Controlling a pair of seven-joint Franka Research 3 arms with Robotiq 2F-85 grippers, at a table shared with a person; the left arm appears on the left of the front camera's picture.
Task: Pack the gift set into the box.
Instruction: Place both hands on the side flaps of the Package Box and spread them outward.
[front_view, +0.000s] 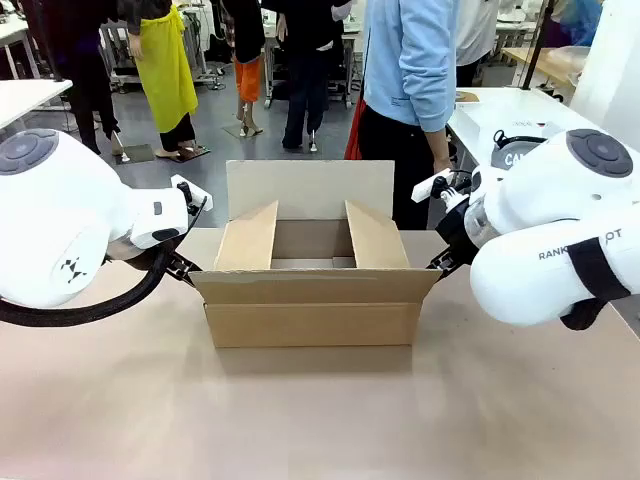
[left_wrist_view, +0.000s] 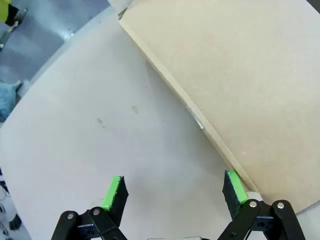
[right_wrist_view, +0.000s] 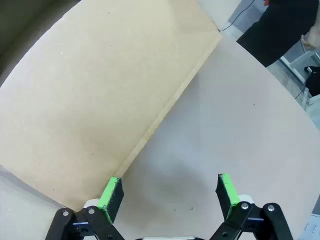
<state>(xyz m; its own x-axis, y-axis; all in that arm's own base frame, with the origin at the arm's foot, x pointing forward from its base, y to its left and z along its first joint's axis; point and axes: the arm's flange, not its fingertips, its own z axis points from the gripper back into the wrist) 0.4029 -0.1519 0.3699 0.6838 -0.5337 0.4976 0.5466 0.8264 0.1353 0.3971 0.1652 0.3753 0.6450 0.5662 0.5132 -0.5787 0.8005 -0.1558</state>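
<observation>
Left jaws: spread wide, holding nothing. In the left wrist view, bare bench (left_wrist_view: 100, 150) between the left pads (left_wrist_view: 114, 192). One pad at the edge of a cardboard panel of the box (left_wrist_view: 240, 75); touching or just clear, not to be told. In the front view, placed at the left end of the box's near flap, just below the left arm (front_view: 60, 220).

Right jaws: spread equally wide, holding nothing. In the right wrist view, bare bench (right_wrist_view: 240, 125) between the right pads (right_wrist_view: 227, 192). One pad at the edge of a cardboard panel of the box (right_wrist_view: 100, 90); contact again not to be told. In the front view, placed at the right end of the same near flap, beside the right arm (front_view: 560, 230).

Box (front_view: 310, 320): brown corrugated carton, standing midway between the left and right edges of the bench (front_view: 320, 420), nearer the far edge. Top open. Rear flap upright, both end flaps tilted inward, near flap angled outward and up.

Background item (front_view: 515, 150): off the bench, lying on a white table (front_view: 480, 115) beyond the far right corner of the bench. Grey, with a dark curved strap, partly hidden behind the right arm.

Writing: large white letters "CA" on the grey background item, remainder hidden. "RANK" and "OT" in grey on the right arm's white casing, middle letters covered by a black band.

Person (front_view: 410, 60) in a light blue top, standing at the far edge of the bench, behind the right half of the box.
</observation>
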